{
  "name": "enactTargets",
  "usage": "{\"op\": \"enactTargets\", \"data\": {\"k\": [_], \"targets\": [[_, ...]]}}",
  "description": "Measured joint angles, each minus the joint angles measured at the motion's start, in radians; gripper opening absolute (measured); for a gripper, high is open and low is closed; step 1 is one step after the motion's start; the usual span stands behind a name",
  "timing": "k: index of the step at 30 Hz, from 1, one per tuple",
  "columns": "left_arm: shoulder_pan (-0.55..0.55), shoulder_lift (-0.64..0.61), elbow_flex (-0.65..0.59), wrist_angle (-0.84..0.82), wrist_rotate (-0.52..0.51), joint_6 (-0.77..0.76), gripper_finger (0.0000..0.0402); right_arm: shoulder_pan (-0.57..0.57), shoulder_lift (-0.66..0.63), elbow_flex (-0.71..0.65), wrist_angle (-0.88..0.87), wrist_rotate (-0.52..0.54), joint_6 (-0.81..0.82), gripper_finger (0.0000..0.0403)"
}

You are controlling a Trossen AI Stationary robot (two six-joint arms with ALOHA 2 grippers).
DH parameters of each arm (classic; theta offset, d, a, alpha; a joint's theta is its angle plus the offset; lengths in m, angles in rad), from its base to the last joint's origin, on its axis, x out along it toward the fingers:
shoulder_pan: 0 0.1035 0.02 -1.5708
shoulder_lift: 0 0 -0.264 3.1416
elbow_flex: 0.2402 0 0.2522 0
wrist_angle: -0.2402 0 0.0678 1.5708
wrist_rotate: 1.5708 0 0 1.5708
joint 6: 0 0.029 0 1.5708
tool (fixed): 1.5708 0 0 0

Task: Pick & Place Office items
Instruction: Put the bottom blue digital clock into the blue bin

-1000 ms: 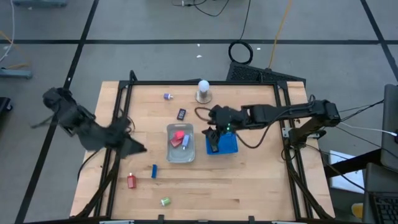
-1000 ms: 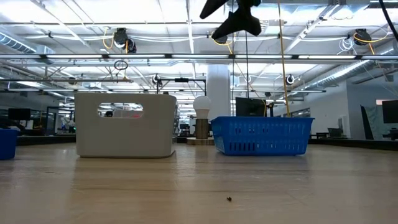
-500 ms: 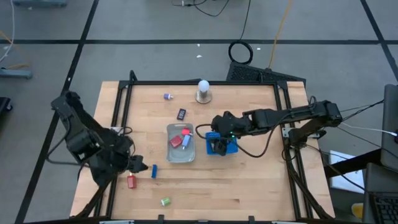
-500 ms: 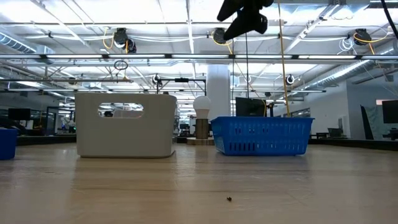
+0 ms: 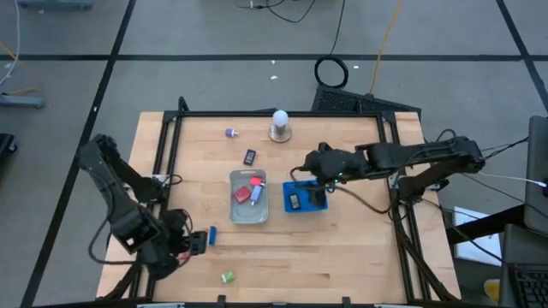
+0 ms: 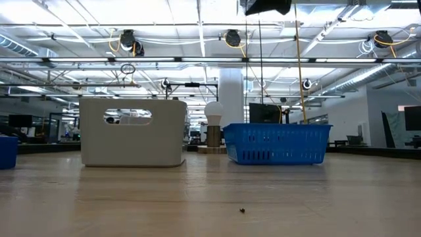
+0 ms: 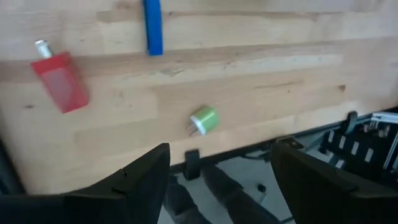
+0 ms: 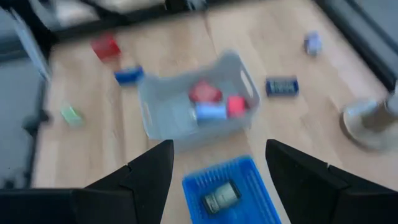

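Left gripper (image 5: 190, 242) now swung down over near-left table corner, fingers apart and empty, above red item (image 7: 60, 85), blue stick (image 5: 211, 236), green plug (image 5: 227, 276). Right gripper (image 5: 310, 177) over blue basket (image 5: 318, 205), fingers wide, empty. Dark item (image 5: 294, 201) in basket; red, light-blue pieces (image 5: 249, 191) in grey tray (image 5: 241, 214).

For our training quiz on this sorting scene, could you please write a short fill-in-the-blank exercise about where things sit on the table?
1. The dark item under the right gripper lies in the ____ basket.
2. The grey tray holds red and light ____ items.
3. In the left wrist view, the left gripper hangs with open fingers nearest the small ____ item.

Missing words: blue; blue; green
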Motion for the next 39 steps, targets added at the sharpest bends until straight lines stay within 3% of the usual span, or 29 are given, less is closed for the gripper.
{"op": "enactTargets", "data": {"k": [7,11,24,29,33,39], "targets": [[0.066,0.012,0.000,0.002,-0.017,0.139,0.0280,-0.002,-0.076,0.000,0.018,0.002,-0.003,0.0249],[0.105,0.012,0.000,0.044,-0.046,0.308,0.0280,-0.002,-0.107,0.001,0.024,0.026,0.001,0.0249],[0.198,0.012,0.000,0.339,-0.056,0.742,0.0280,0.000,-0.120,0.000,0.027,0.027,0.111,0.0249],[0.217,0.012,-0.004,0.249,-0.062,0.617,0.0280,0.001,-0.120,0.001,0.028,0.026,0.150,0.0249],[0.221,0.011,-0.047,0.126,-0.009,0.477,0.0280,0.001,-0.120,0.001,0.028,0.026,0.157,0.0249],[0.221,0.011,-0.163,0.154,0.067,0.369,0.0280,0.001,-0.120,0.001,0.030,0.026,0.166,0.0249]]}}
